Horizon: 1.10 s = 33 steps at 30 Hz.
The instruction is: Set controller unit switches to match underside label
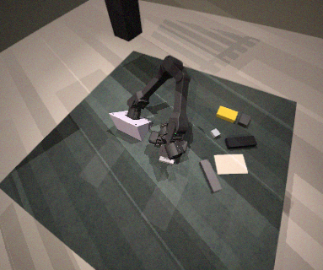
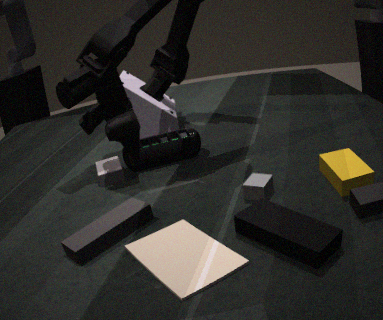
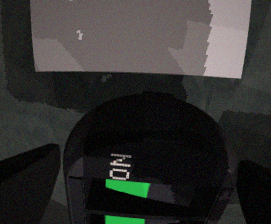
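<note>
The dark controller unit (image 2: 180, 145) (image 3: 151, 115) lies on its base with its switches facing up. Its end marked ON and two green switch ends show in the wrist view; the rest is cut off there. In the top view the arm hides most of it. The label underneath is hidden, and I cannot tell all the switch positions. My gripper (image 2: 132, 142) (image 3: 151, 165) is open and low over the ON end. Its fingers stand wide on either side of the unit, with gaps between them and its sides in the wrist view.
A white block (image 1: 166, 160) (image 2: 109, 167) (image 3: 126, 35) lies just beyond the ON end. A grey bar (image 1: 210, 175) (image 2: 108, 230), cream plate (image 1: 231, 164) (image 2: 178, 257), black block (image 1: 240, 142) (image 2: 288, 232), pale cube (image 1: 215, 133) (image 2: 258, 186) and yellow block (image 1: 227, 114) (image 2: 345, 170) lie farther off.
</note>
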Tool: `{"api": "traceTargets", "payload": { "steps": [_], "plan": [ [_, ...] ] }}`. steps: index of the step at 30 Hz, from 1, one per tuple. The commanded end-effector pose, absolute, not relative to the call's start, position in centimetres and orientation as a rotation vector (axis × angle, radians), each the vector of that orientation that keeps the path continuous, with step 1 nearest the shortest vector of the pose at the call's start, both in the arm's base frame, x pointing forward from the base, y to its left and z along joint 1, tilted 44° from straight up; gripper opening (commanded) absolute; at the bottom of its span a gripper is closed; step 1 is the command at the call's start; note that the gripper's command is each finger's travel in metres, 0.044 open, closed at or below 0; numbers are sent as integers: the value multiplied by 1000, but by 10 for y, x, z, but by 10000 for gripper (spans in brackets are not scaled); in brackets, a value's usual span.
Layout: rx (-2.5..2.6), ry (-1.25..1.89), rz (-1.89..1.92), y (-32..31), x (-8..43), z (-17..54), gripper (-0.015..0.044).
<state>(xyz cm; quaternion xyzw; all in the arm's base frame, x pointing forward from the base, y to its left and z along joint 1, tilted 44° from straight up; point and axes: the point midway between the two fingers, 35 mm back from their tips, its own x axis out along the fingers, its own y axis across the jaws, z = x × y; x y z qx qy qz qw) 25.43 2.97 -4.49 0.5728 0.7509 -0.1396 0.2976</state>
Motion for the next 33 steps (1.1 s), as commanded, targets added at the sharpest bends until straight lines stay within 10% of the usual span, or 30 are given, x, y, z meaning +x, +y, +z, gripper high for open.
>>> {"api": "traceTargets", "payload": {
  "steps": [1, 33],
  "plan": [
    [1530, 1997, -374, 31, 254, -45, 326],
    [1520, 1981, -390, 26, 254, -31, 336]
  ]
}}
